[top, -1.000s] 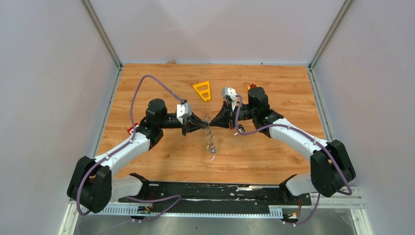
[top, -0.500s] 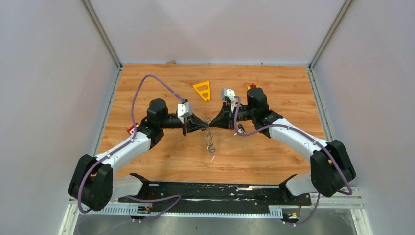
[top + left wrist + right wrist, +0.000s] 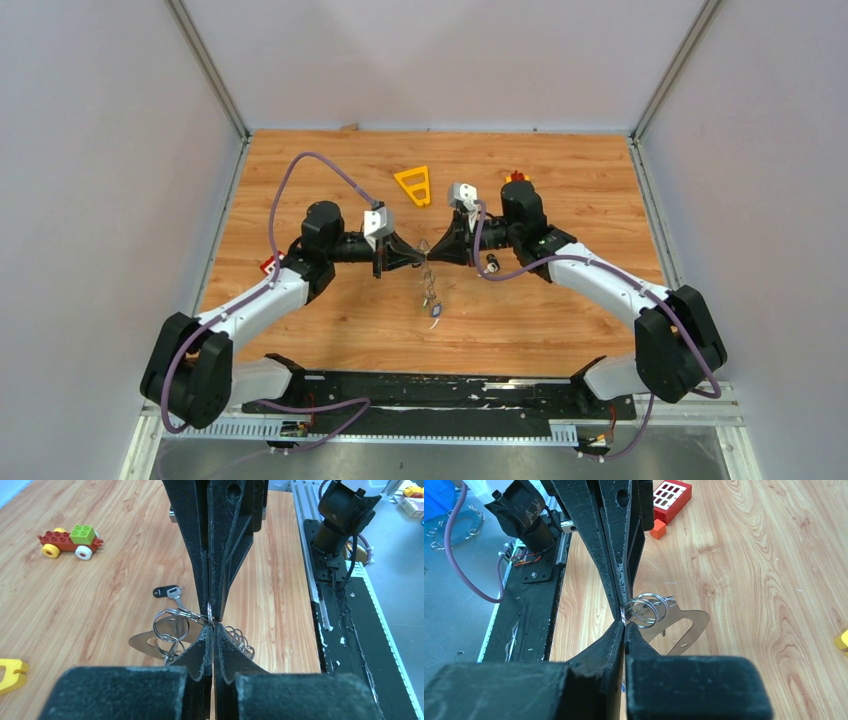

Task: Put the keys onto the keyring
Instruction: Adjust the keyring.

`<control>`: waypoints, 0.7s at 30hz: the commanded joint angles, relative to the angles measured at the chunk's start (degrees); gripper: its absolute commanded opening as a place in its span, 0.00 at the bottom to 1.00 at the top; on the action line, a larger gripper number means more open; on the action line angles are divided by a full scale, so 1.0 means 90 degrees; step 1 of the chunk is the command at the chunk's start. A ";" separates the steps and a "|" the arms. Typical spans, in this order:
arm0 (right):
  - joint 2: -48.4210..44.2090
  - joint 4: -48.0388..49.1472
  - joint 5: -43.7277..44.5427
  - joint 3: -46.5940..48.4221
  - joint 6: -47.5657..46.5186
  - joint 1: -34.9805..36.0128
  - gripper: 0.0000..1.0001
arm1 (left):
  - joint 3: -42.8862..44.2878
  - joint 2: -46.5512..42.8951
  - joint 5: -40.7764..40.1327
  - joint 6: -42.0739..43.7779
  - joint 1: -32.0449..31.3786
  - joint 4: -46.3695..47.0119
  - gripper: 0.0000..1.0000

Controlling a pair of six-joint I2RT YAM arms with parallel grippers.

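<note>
Silver wire rings (image 3: 650,607) are clamped by both left pincer (image 3: 212,632) and right pincer (image 3: 624,625), tips meeting.

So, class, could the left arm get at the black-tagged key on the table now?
Probably not: the black-tagged key lies uncovered, but the left gripper is shut on the ring bunch opposite the right gripper.

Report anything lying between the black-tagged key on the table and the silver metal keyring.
Nothing visible: the black-tagged metal key lies on the wooden table just beyond the silver metal keyring and its wire rings.
</note>
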 commanded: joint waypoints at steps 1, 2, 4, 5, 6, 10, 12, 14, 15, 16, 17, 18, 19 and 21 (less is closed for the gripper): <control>-0.0080 -0.0068 0.0283 0.0262 -0.0314 0.0176 0.05 | 0.0193 -0.0057 0.0187 -0.0099 -0.0122 0.0465 0.00; -0.0096 -0.0140 0.0308 0.0280 -0.0373 0.0171 0.07 | 0.0160 -0.0090 0.0140 -0.0027 -0.0122 0.0405 0.00; -0.0133 -0.0317 0.0343 0.0348 -0.0480 0.0161 0.11 | 0.0134 -0.0183 0.0029 0.0212 -0.0122 0.0197 0.00; -0.0144 -0.0409 0.0349 0.0387 -0.0527 0.0150 0.14 | 0.0140 -0.0240 -0.0035 0.0402 -0.0122 -0.0091 0.00; -0.0160 -0.0502 0.0340 0.0434 -0.0587 0.0145 0.16 | 0.0198 -0.0288 -0.0104 0.0637 -0.0119 -0.0400 0.00; -0.0240 -0.0809 0.0211 0.0523 -0.0881 0.0104 0.24 | 0.0670 -0.0396 -0.0473 0.1737 -0.0121 -0.2016 0.00; -0.0272 -0.0833 0.0123 0.0550 -0.0995 0.0102 0.27 | 0.0903 -0.0401 -0.0639 0.2081 -0.0122 -0.2633 0.00; -0.0265 -0.1060 0.0028 0.0567 -0.1093 0.0106 0.28 | 0.1062 -0.0402 -0.0725 0.2305 -0.0128 -0.3078 0.00; -0.0249 -0.1089 -0.0013 0.0576 -0.1116 0.0106 0.28 | 0.1109 -0.0403 -0.0760 0.2348 -0.0131 -0.3178 0.00; -0.0245 -0.1108 -0.0047 0.0579 -0.1127 0.0107 0.28 | 0.1136 -0.0406 -0.0777 0.2368 -0.0127 -0.3245 0.00; -0.0227 -0.1125 -0.0082 0.0589 -0.1145 0.0103 0.28 | 0.1156 -0.0403 -0.0802 0.2378 -0.0131 -0.3291 0.00; -0.0222 -0.1147 -0.0110 0.0594 -0.1163 0.0104 0.28 | 0.1181 -0.0397 -0.0837 0.2397 -0.0136 -0.3339 0.00; -0.0216 -0.1185 -0.0124 0.0605 -0.1193 0.0109 0.28 | 0.1209 -0.0393 -0.0873 0.2420 -0.0141 -0.3403 0.00; -0.0230 -0.1278 -0.0140 0.0615 -0.1269 0.0105 0.28 | 0.1324 -0.0377 -0.1007 0.2516 -0.0164 -0.3632 0.00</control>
